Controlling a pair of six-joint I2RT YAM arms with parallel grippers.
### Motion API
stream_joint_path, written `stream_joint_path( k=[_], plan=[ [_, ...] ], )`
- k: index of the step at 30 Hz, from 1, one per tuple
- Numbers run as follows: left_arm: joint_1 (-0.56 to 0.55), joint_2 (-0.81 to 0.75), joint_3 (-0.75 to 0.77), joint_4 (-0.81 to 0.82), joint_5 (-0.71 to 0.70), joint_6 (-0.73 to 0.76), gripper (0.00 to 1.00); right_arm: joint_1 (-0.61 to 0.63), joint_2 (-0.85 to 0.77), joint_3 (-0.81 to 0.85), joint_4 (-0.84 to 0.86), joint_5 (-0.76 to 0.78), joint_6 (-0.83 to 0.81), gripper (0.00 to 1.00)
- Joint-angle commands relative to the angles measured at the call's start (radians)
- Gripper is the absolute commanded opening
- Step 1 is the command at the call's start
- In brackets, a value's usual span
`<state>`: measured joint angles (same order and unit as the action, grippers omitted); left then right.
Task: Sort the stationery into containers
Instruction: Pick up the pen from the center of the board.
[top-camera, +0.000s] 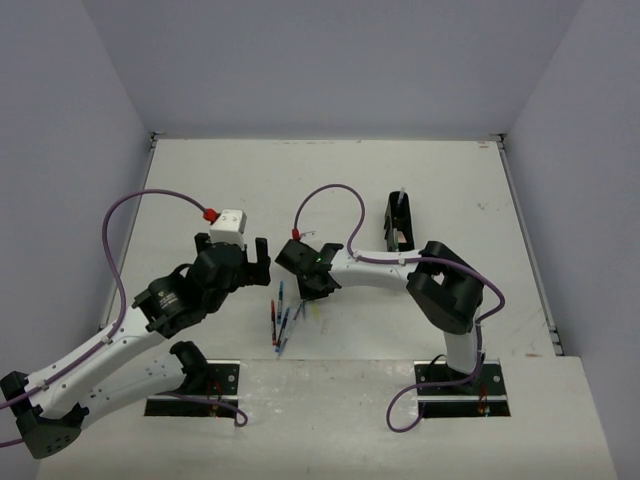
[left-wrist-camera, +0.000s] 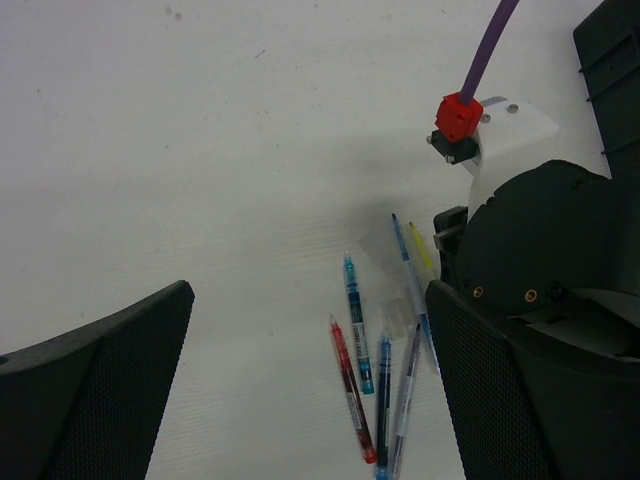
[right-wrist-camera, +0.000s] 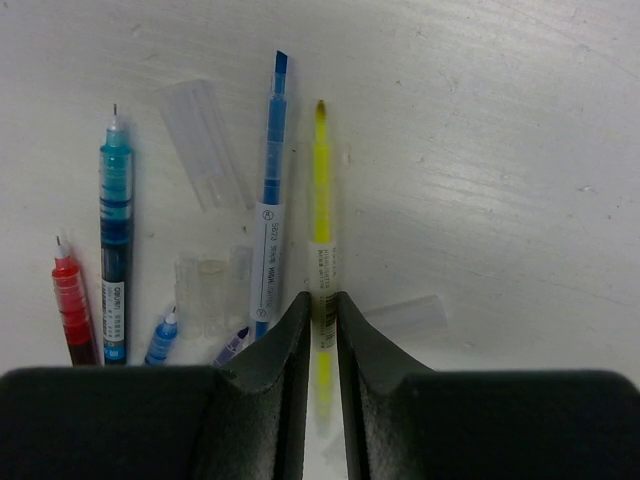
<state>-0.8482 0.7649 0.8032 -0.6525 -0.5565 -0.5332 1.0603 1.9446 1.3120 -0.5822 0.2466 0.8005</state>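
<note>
Pen sorting, early stage.
Right pincer (right-wrist-camera: 320, 312) clenched on yellow pen (right-wrist-camera: 321, 200); left pincer (left-wrist-camera: 308, 300) released; other pens (top-camera: 281, 322) loose toward table (top-camera: 250, 180) near edge; tray (top-camera: 398, 228) holds little.

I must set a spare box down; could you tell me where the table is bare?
Bare: far table behind both tools, left of the tray. Crowded: pens at the right tool, gripping the yellow pen; left tool close by.

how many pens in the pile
6, left to right: red pen, teal pen, blue tip and dark tip (both half hidden), blue pen, yellow pen in the right gripper.
</note>
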Motion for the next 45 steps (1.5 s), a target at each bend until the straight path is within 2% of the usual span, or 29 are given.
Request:
stream_joint_path(
  k=[1,12,17,18,21,24,30,35,38,40,42,43,44,45],
  plan=[
    [0.005,-0.002,0.001,0.036,0.004,0.027,1.0,0.01,-0.038,-0.007,-0.016,0.04,0.022,0.16],
    [0.003,-0.015,-0.001,0.034,0.001,0.025,1.0,0.011,0.023,0.026,-0.039,0.051,0.017,0.16],
    [0.003,-0.011,0.0,0.032,-0.001,0.023,1.0,0.011,0.026,0.023,-0.055,0.076,0.018,0.2],
    [0.004,-0.009,0.001,0.031,-0.002,0.022,1.0,0.011,0.027,0.023,-0.06,0.081,0.019,0.19],
    [0.005,-0.002,0.005,0.024,-0.01,0.011,1.0,0.012,0.006,0.006,-0.047,0.078,0.017,0.07],
    [0.003,0.019,0.016,0.01,-0.02,-0.018,1.0,0.01,-0.04,0.008,-0.005,0.051,-0.02,0.0],
    [0.005,0.07,0.034,0.009,0.002,-0.11,1.0,-0.041,-0.168,0.071,0.007,0.038,-0.094,0.0],
    [0.003,0.172,0.027,0.076,0.098,-0.184,1.0,-0.131,-0.378,0.025,0.01,0.059,-0.132,0.0],
    [0.003,0.291,0.047,0.091,0.139,-0.254,0.99,-0.201,-0.527,-0.064,0.033,0.054,-0.163,0.0],
    [0.0,0.371,0.064,0.097,0.153,-0.315,0.91,-0.255,-0.583,-0.113,0.051,0.02,-0.183,0.0],
    [-0.007,0.437,0.069,0.115,0.149,-0.36,0.77,-0.293,-0.62,-0.153,0.063,-0.003,-0.196,0.0],
    [-0.012,0.467,0.072,0.123,0.144,-0.379,0.68,-0.308,-0.64,-0.175,0.071,-0.012,-0.201,0.0],
    [-0.018,0.488,0.077,0.123,0.129,-0.392,0.53,-0.317,-0.661,-0.202,0.084,-0.016,-0.205,0.0],
    [-0.02,0.522,0.079,0.122,0.121,-0.416,0.43,-0.321,-0.672,-0.217,0.092,-0.025,-0.216,0.0]
  ],
)
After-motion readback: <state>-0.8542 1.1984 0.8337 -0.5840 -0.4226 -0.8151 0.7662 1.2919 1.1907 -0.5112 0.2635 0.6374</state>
